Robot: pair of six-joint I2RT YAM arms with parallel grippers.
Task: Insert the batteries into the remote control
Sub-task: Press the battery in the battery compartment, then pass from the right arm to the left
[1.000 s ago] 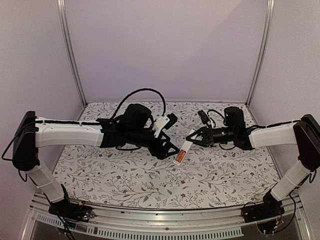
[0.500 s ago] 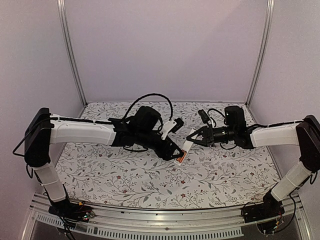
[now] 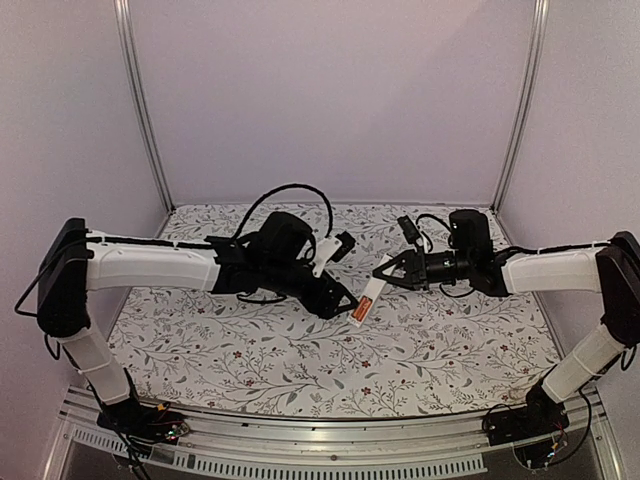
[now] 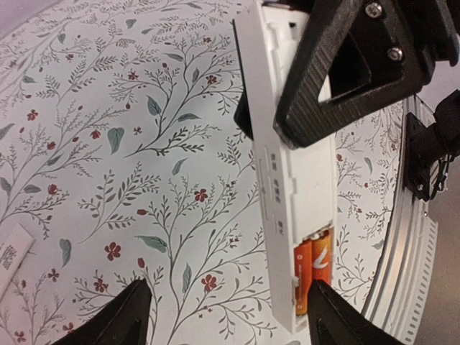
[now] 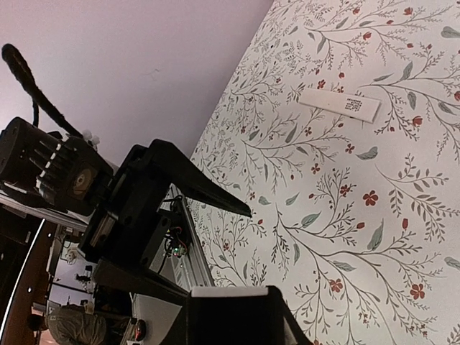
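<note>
The white remote control (image 4: 295,180) hangs in the air over the table, its upper end pinched by my right gripper (image 3: 385,272), which is shut on it. Two orange batteries (image 4: 313,269) lie side by side in the open compartment at its lower end. In the top view the remote control (image 3: 367,298) slants down to the left, orange at the tip. My left gripper (image 4: 230,320) is open just below that end, with one fingertip (image 4: 338,316) close beside the batteries. In the right wrist view only the remote's white end (image 5: 230,291) shows between dark fingers.
A small white flat piece with a dark printed patch (image 5: 339,104) lies on the floral tablecloth (image 3: 250,350) and peeks in at the left wrist view's left edge (image 4: 11,255). The aluminium rail (image 3: 320,425) runs along the near table edge. Purple walls close in three sides.
My left arm pushed toward the remote's lower end, then eased back a little, and its jaws narrowed slightly. The right gripper kept its hold and barely moved.
</note>
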